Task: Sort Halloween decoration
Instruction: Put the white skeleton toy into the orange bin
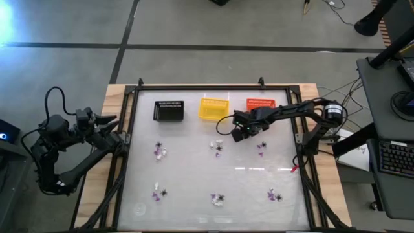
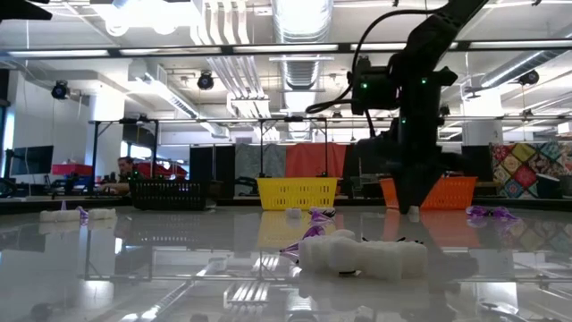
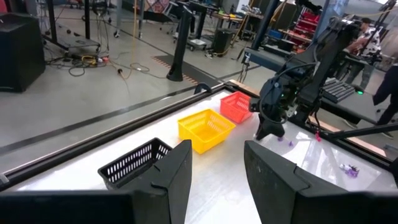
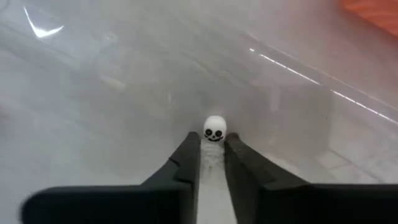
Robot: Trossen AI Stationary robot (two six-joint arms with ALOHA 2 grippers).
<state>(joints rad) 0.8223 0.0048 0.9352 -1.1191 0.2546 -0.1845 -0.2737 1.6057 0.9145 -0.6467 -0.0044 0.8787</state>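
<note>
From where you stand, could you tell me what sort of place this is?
Probably a robotics lab or workshop: bare ceiling ducts, cables across the concrete floor, and a keyboard on a desk beside the robot's table.

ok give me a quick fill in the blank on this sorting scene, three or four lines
1. The right pincer is closed on a tiny white ____ trinket.
2. Seen from above, the yellow basket sits between the black basket and the ____ one.
3. The left pincer waits off the table's left edge with its fingers ____.

Missing words: skeleton; orange; open
</note>
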